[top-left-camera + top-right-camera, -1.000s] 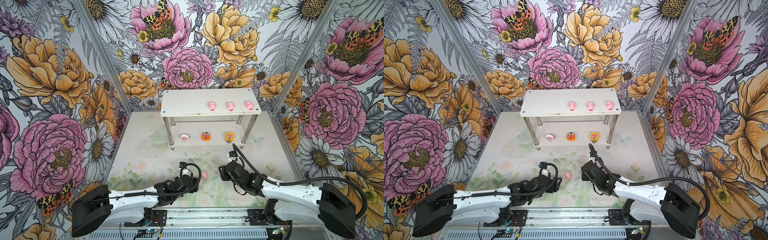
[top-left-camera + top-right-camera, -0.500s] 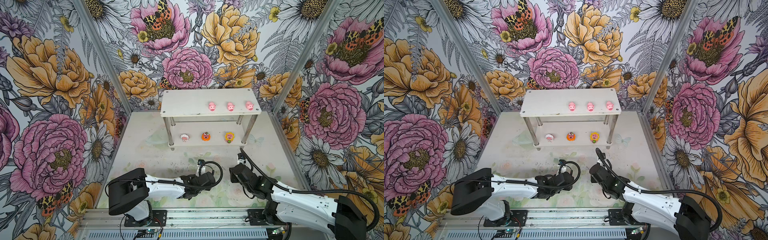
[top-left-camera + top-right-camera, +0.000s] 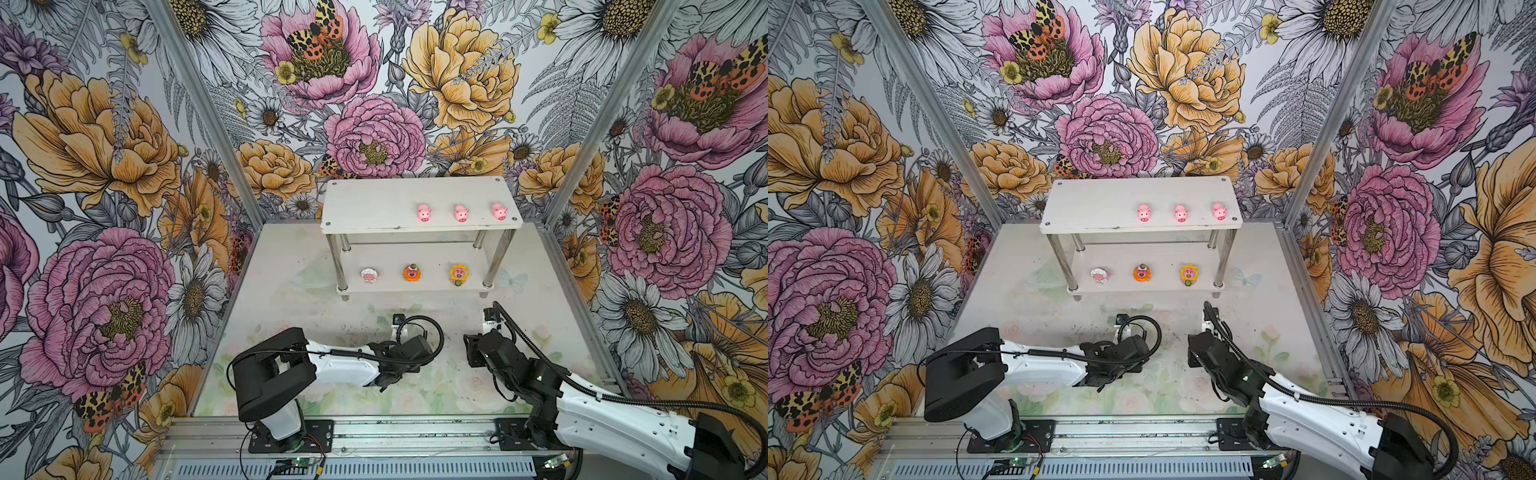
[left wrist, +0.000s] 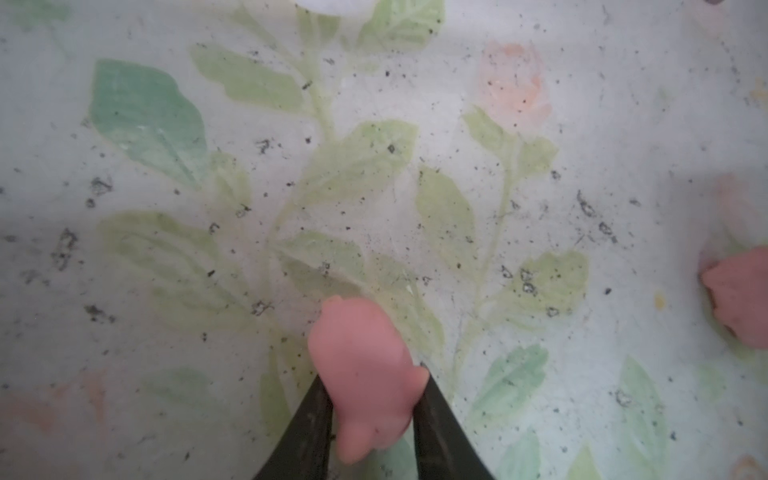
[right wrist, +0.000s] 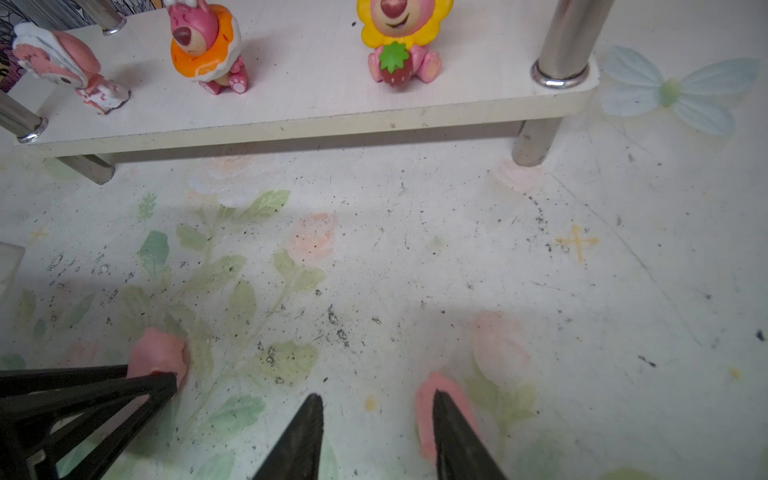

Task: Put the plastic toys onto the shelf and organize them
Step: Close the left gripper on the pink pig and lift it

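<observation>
Clamping a pink pig (image 4: pixel 365 365) by its sides, the left gripper (image 4: pixel 374 386) has both black fingers (image 4: pixel 307 432) pressed against the toy, low over the worktop (image 3: pixel 291 270). Whether the pig rests on the surface cannot be told. In the right wrist view the same pig pokes out past the truss-like fingertips.

The right gripper (image 5: pixel 376 397) stands with its jaws apart and only bare worktop between them. A second pink pig (image 5: pixel 424 411) lies on the worktop at one of its fingers, partly hidden behind it, and contact cannot be made out. This pig also shows at the margin of the left wrist view, apart from the held one. Both pigs sit near the middle of the worktop's front half, in front of the shelf and well apart from it. In both top views the arms cover them.

The shelf (image 3: pixel 365 203), a white two-tier rack on shiny metal legs (image 3: pixel 498 259), stands near the middle of the worktop's back edge. On its top tier three pink pigs (image 3: pixel 461 214) stand in a row along the front edge, toward the right end, snouts facing forward. Its lower tier carries three round-faced figures in a row: a white-rimmed figure (image 3: pixel 369 275) leaning over at the left, an orange-rimmed figure (image 3: pixel 412 272) in the middle, and a yellow-rimmed figure (image 3: pixel 458 274) at the right, holding a strawberry.
</observation>
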`<state>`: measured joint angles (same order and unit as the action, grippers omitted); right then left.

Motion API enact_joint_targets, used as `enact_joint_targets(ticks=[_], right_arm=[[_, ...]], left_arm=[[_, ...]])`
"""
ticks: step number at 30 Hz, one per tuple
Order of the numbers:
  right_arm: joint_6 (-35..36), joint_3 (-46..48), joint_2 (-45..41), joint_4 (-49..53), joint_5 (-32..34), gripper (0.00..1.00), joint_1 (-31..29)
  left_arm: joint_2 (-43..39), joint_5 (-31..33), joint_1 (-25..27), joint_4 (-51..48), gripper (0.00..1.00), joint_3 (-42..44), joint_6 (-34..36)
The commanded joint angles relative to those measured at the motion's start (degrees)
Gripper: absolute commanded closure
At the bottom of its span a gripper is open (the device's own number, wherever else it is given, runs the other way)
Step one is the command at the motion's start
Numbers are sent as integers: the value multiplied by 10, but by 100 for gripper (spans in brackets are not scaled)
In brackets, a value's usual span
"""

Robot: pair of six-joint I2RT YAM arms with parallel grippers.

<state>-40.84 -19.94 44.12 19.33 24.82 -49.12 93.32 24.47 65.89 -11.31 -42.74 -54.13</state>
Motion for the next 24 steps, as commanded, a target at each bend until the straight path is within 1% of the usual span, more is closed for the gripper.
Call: enact_joint_targets(ticks=[1,5,9,13,15,17,19,21,24], right_arm=[[11,12,-19,1,-2,55,12],[23,14,-24,1,-14,55,28],[40,14,-22,1,-16,54,34],[51,16,-23,0,-19,54,53],[58,15,-26,0,-18,54,56],[65,15,-28,0,-20,54,60],[67,13,-27,0,-23,54,63],[67,14,-27,0,-26,55,65],[66,13,-30,1,-26,55,66]], left_arm=[[-19,-5,-10,8,72,1,7],[-64,-6,-12,-48,76,-21,32],[-152,-2,-6,-137,78,-56,83],[-262,16,-8,-254,76,-130,166],[-292,24,-16,-314,75,-188,206],[-295,37,-25,-367,75,-262,245],[-279,47,-43,-407,75,-329,278],[-254,21,-78,-433,74,-392,318],[-207,-41,-144,-454,74,-478,371]])
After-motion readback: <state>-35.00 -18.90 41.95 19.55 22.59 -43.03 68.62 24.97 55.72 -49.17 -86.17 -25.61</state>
